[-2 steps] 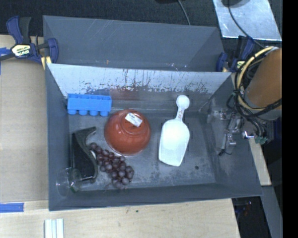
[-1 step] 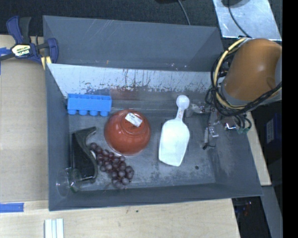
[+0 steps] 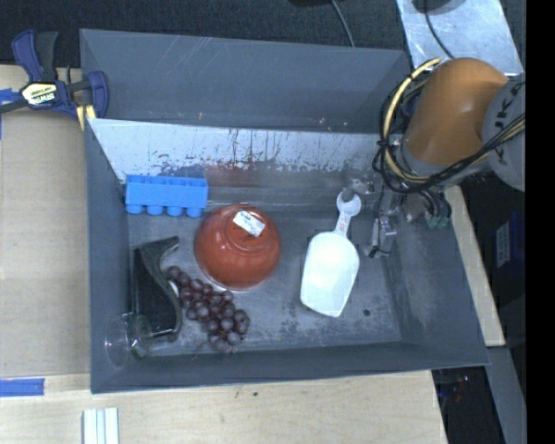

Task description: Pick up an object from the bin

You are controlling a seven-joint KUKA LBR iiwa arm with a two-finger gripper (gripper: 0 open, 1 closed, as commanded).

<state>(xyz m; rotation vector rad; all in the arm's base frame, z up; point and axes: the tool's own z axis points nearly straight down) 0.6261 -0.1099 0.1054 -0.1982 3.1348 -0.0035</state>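
Note:
My gripper (image 3: pixel 383 233) hangs low at the right side of the bin, under the orange wrist cover. Just to its left lies a white plastic scoop (image 3: pixel 329 271), its handle pointing up towards the back wall and its wide end towards the front. The gripper stands beside the handle's upper part, and I cannot make out whether they touch. Nothing shows as held. A red round bowl (image 3: pixel 238 246) with a white label sits upside down in the middle of the bin, left of the scoop.
A bunch of dark purple grapes (image 3: pixel 211 308) lies in front of the bowl. A black angular object (image 3: pixel 154 289) and a clear glass (image 3: pixel 125 338) are at the front left. A blue toy brick (image 3: pixel 166 195) rests against the back left wall.

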